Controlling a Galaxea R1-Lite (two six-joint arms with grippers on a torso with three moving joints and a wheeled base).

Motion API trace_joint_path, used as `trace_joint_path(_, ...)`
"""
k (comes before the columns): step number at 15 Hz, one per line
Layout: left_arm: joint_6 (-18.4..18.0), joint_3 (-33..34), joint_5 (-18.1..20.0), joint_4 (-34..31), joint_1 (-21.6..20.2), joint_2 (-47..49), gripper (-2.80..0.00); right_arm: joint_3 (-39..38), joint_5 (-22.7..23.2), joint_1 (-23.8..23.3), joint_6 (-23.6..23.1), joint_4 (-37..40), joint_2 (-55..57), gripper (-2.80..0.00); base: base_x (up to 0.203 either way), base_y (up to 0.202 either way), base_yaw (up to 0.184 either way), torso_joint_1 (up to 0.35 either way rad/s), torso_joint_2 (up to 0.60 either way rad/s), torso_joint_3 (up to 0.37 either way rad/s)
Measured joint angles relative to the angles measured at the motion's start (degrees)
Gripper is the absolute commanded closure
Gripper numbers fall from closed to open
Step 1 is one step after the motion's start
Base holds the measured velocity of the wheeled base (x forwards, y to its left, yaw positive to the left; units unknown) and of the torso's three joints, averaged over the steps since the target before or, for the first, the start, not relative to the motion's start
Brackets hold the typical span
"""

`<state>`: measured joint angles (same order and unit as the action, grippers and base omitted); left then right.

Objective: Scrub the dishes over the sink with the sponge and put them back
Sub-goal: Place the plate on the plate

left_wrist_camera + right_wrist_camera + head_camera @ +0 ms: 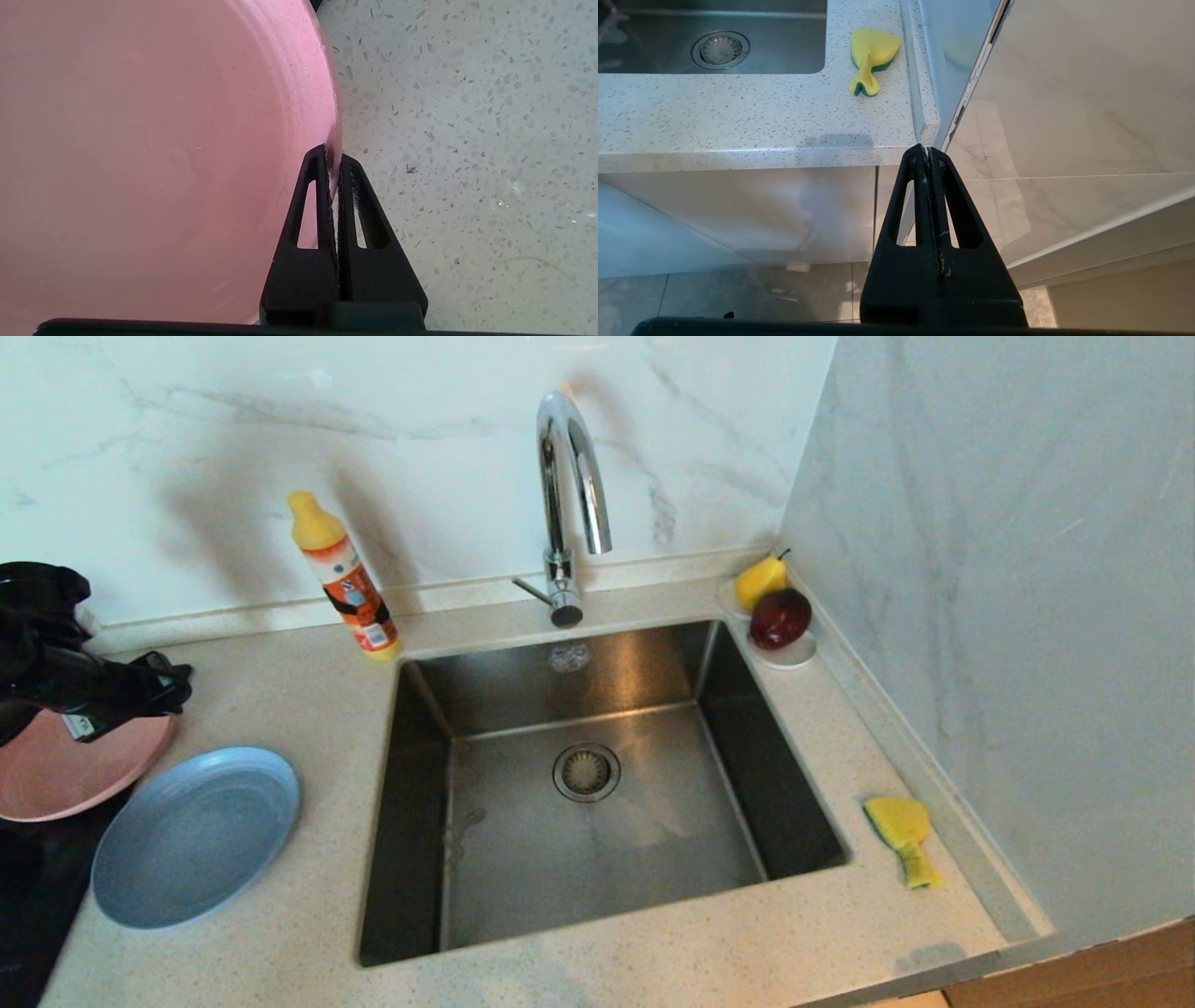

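Pink is the plate (154, 154) now pinched at its rim by the left hand (332, 161), whose two black fingers (317, 205) are pressed together on the thin edge, as the left wrist view shows plainly. From the head view the left hand (140, 686) sits at the far left of the counter (653, 952), over the pink plate (65, 779), with a light-blue plate (196, 835) just beside it toward the sink (597, 784). No teal bowl shows in any view. The sponge (901, 831) lies on the counter to the right of the sink, close to the side wall, well apart from both plates; the right wrist view shows the sponge (871, 58) from above the counter edge. The right hand (928, 151) hangs low in front of the cabinet, out of the head view, fingers together and holding nothing. A tap (569, 504) arches over the basin, a yellow-capped bottle (345, 579) stands behind its left corner, and a saucer (789, 653) with a pear (761, 581) and a dark red fruit (782, 616) sits at the back right corner. The step in hand looks like the pick-up of the first dish. Next, I judge, the plate must be lifted clear of the blue one without dragging it and carried over the basin, while the right arm comes up for the sponge. A thin-rim grip may let the plate swing or slip.
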<state>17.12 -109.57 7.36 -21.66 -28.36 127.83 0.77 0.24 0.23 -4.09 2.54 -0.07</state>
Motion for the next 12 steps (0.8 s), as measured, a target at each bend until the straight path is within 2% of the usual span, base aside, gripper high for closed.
trace_joint_path(6, 0.13, 0.00, 0.16, -0.79, 0.18, -2.48, 0.00, 0.00, 0.00, 0.02, 0.02, 0.00, 0.00, 0.00, 0.000, 0.000, 0.000, 0.000, 0.00, 0.000)
trace_joint_path(12, 0.16, -0.02, 0.29, -5.23, 1.83, -7.53, 0.00, 0.00, -0.01, 0.02, 0.02, 0.00, 0.00, 0.00, 0.000, 0.000, 0.000, 0.000, 0.00, 0.000)
